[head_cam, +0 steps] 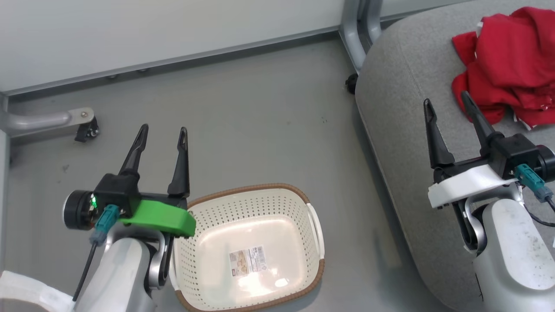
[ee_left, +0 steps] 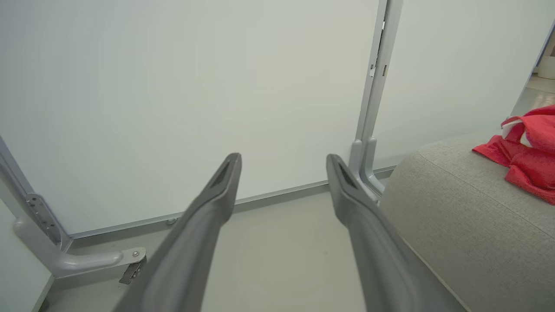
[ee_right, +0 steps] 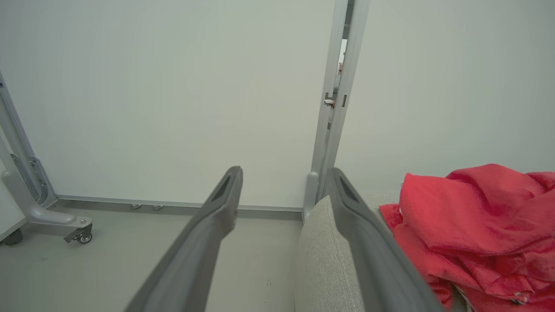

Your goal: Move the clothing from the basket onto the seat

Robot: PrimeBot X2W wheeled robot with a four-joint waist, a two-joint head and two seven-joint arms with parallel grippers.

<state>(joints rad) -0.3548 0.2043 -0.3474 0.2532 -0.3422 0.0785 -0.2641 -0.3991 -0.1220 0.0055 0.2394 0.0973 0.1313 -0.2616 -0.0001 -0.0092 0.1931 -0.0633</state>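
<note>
The red clothing (head_cam: 507,65) lies heaped on the grey seat (head_cam: 403,108) at the upper right. It also shows in the left wrist view as clothing (ee_left: 527,151) on the seat (ee_left: 468,216), and in the right wrist view as clothing (ee_right: 472,225) on the seat (ee_right: 321,260). The cream basket (head_cam: 251,247) stands on the floor at the bottom centre with nothing in it but its paper label (head_cam: 247,261). My left gripper (head_cam: 163,129) is open above the floor, just left of the basket. My right gripper (head_cam: 446,98) is open over the seat, just left of the clothing.
A white partition wall (head_cam: 164,30) runs along the back, with a grey post (head_cam: 357,30) and a wheeled foot (head_cam: 84,123) at the left. Grey floor (head_cam: 260,121) lies between the basket, the wall and the seat.
</note>
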